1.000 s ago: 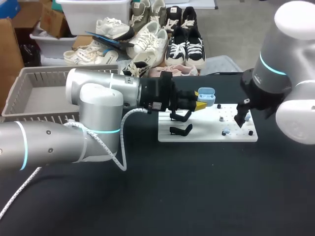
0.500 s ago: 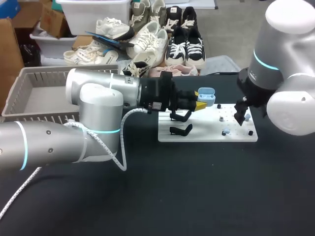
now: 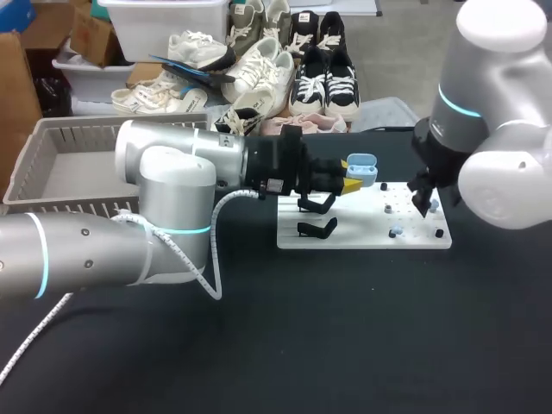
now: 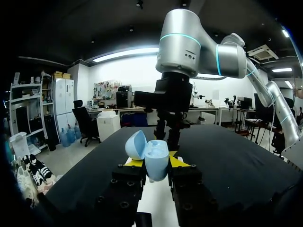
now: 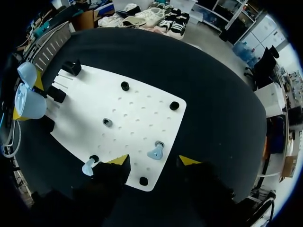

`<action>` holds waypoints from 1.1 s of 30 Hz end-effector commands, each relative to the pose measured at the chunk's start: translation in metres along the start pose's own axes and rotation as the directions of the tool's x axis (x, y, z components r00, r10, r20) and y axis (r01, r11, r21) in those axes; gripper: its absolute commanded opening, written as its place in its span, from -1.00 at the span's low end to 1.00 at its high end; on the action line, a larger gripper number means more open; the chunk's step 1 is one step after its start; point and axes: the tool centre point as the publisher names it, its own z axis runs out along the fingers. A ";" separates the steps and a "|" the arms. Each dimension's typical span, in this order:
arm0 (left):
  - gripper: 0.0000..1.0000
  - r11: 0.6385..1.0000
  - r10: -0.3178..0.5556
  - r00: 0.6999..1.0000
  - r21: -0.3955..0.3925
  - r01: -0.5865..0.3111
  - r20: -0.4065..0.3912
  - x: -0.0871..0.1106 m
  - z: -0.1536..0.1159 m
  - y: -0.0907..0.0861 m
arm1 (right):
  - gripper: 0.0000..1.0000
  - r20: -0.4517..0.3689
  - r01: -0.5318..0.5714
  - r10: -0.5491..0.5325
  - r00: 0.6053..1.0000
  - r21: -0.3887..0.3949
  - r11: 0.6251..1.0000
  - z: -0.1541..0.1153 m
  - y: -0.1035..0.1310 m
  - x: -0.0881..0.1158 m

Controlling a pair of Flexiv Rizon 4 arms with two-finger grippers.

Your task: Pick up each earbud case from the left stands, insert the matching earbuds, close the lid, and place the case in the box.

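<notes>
Head view: the left arm point(image 3: 172, 185) comes in from the left across the black table point(image 3: 345, 345); the left gripper point(image 3: 348, 184) pinches a light-blue earbud case point(image 3: 362, 169), which is held above the middle of a white board's far edge; two black stands point(image 3: 317, 205) sit on the board's left end, just beside the gripper; a grey box point(image 3: 34, 151) stands at the far left of the table, well apart from the case; the right gripper point(image 3: 423, 203) hangs, pointing down, over the right part of the board, with one earbud point(image 3: 395, 231) on the board near it. Left wrist view: the case point(image 4: 156, 161) sits upright between the two yellow fingertips point(image 4: 135, 162), both pressed against its sides; its lid point(image 4: 136, 144) is swung open to one side; the right gripper point(image 4: 166, 131) hangs just ahead of the case, over the board point(image 4: 154, 208). Right wrist view: the right gripper point(image 5: 154, 161) is spread and holds nothing; below it, between its fingers, one earbud point(image 5: 155, 152) lies on the board point(image 5: 137, 118); a second earbud point(image 5: 88, 166) lies at the board's edge, beside one finger; black pegs point(image 5: 125, 86) dot the board; the open case point(image 5: 27, 99) is seen beyond the board's far end, beside the stands point(image 5: 57, 93).
</notes>
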 end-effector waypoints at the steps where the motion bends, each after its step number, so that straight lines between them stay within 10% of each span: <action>1: -1.00 1.000 0.000 1.000 -0.004 0.000 0.001 0.000 0.000 -0.001 | 0.11 -0.012 0.006 -0.006 1.000 0.012 1.000 0.001 0.001 -0.001; 33: -1.00 1.000 0.000 1.000 -0.004 0.000 0.001 0.000 0.000 -0.001 | -0.18 -0.029 0.006 -0.005 1.000 0.036 0.999 0.006 -0.002 -0.004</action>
